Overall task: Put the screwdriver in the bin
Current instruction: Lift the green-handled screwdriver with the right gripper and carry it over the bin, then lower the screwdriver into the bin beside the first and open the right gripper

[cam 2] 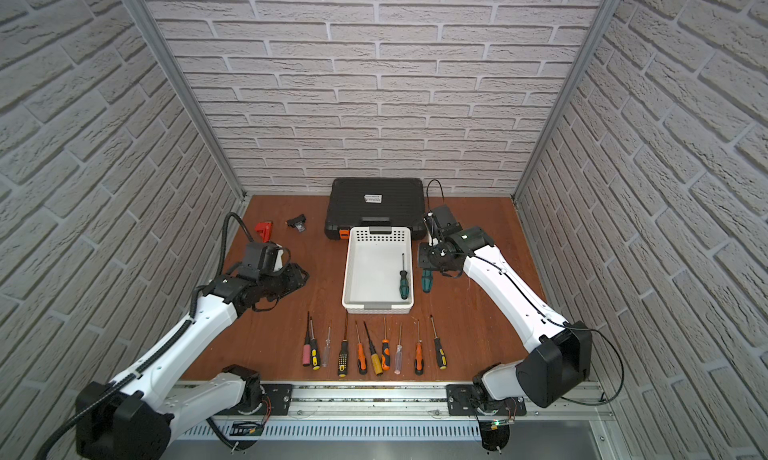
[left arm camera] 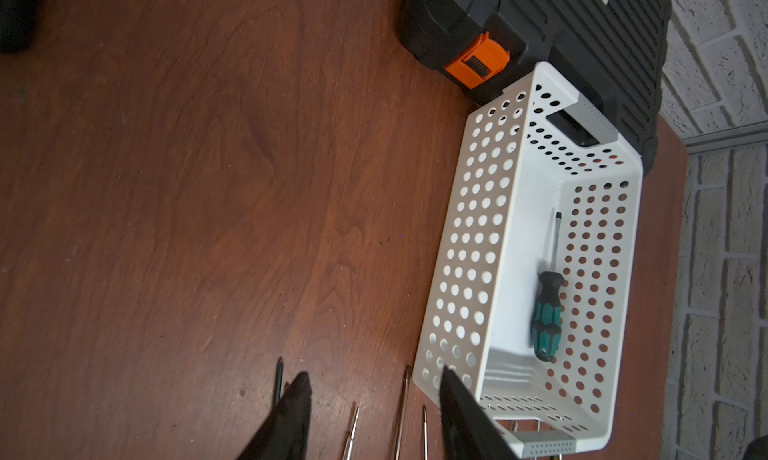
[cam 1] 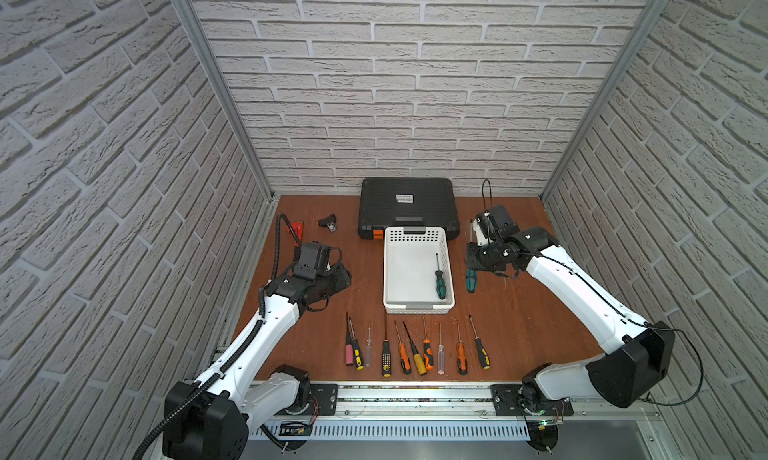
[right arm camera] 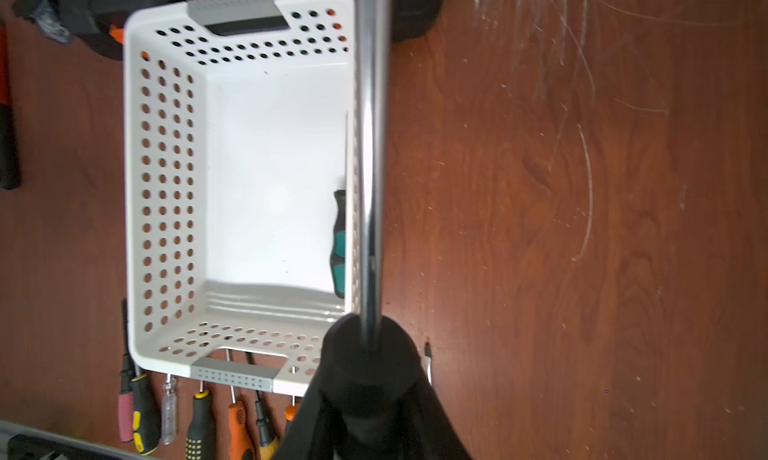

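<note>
The white perforated bin [cam 1: 390, 271] [cam 2: 348, 271] [left arm camera: 469, 250] [right arm camera: 166, 188] stands mid-table. One green-and-black screwdriver [cam 1: 439, 281] [cam 2: 403, 283] [left arm camera: 547, 312] [right arm camera: 339, 246] lies inside it along the right wall. My right gripper [cam 1: 473, 267] [cam 2: 428, 267] [right arm camera: 370, 379] hovers just outside that wall. It is shut on the handle of a second green-handled screwdriver [cam 1: 471, 281] [cam 2: 426, 282] [right arm camera: 371, 146], whose shaft points toward the back and, in the right wrist view, crosses the bin's rim. My left gripper [cam 1: 338, 280] [left arm camera: 374, 381] is open and holds nothing, left of the bin.
A row of several screwdrivers [cam 1: 415, 350] [cam 2: 374, 350] lies near the front edge. A black ribbed tool case [cam 1: 407, 204] [cam 2: 376, 204] sits right behind the bin. A red part [cam 1: 296, 229] and a small black part [cam 1: 328, 222] lie at the back left.
</note>
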You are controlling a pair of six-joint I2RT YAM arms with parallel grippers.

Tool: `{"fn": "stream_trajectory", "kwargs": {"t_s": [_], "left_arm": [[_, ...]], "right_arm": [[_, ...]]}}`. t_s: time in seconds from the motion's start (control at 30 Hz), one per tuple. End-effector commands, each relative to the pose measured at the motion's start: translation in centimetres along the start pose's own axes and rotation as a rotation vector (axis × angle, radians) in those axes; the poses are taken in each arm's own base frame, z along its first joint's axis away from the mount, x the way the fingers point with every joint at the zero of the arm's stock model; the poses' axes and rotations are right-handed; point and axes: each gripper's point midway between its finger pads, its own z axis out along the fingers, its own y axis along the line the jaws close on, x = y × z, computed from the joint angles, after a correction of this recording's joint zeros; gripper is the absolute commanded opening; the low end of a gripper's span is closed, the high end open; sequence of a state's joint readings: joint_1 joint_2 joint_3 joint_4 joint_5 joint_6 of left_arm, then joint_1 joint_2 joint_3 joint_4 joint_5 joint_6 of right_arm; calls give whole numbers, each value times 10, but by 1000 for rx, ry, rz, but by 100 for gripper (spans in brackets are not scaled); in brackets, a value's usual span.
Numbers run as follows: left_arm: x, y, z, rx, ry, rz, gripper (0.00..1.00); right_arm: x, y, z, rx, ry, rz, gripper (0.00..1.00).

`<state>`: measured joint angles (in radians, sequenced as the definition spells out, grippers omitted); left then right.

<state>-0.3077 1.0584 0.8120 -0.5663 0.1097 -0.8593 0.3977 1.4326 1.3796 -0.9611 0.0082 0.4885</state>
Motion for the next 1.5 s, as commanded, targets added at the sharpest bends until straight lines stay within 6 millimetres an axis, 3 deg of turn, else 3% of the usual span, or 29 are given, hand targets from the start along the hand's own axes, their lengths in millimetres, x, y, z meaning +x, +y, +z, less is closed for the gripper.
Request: {"fn": "stream_trajectory", "kwargs": {"t_s": [0.0,0.17,0.4,0.57,1.0,1.47], "left_arm": [[-4,2,-5,6,-31,-60,51],[0,8,-3,-12,-20,-101,51],[2,10,-3,-24,-14,-114,51],[8,14,-4,-32,-2,-103,52],[24,31,-2,-110,28,-80,54],[25,28,-1,-129,37,-53,54]], "right_arm": [[-15,42,5,-144,-15,-54,6],[-20,77,30,-212,-1,-89,6],[-21,102,69,-250,22,-79,5],[-13,101,101,-227,64,-63,6],[1,87,152,-107,93,-86,5],[10,74,175,-37,121,-75,8]]}}
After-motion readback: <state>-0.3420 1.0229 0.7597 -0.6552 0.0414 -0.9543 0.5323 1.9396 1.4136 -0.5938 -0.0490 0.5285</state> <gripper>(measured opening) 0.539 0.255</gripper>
